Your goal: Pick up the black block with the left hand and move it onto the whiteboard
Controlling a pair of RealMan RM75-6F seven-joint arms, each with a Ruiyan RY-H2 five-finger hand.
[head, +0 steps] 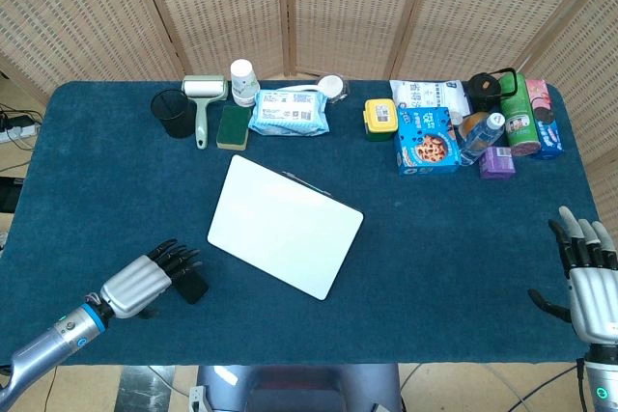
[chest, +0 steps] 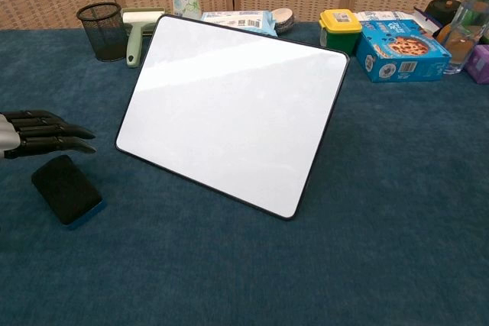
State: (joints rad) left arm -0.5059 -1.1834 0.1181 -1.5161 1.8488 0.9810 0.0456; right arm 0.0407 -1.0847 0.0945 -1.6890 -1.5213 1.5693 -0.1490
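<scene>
The black block [chest: 66,189] lies flat on the blue cloth, left of the whiteboard [chest: 233,111]. In the head view the block [head: 194,288] is partly covered by my left hand [head: 147,282]. That left hand [chest: 38,134] hovers just above the block with its fingers stretched out, holding nothing. The whiteboard [head: 285,226] is propped at a tilt mid-table. My right hand [head: 589,275] stays at the table's right edge, fingers spread and empty; the chest view does not show it.
Along the back edge stand a black mesh cup [head: 174,113], a lint roller [head: 203,101], a green sponge [head: 233,126], a paper cup [head: 242,80], a wipes pack [head: 290,111], a yellow box [head: 380,119], a blue cookie box [head: 427,140] and bottles [head: 518,114].
</scene>
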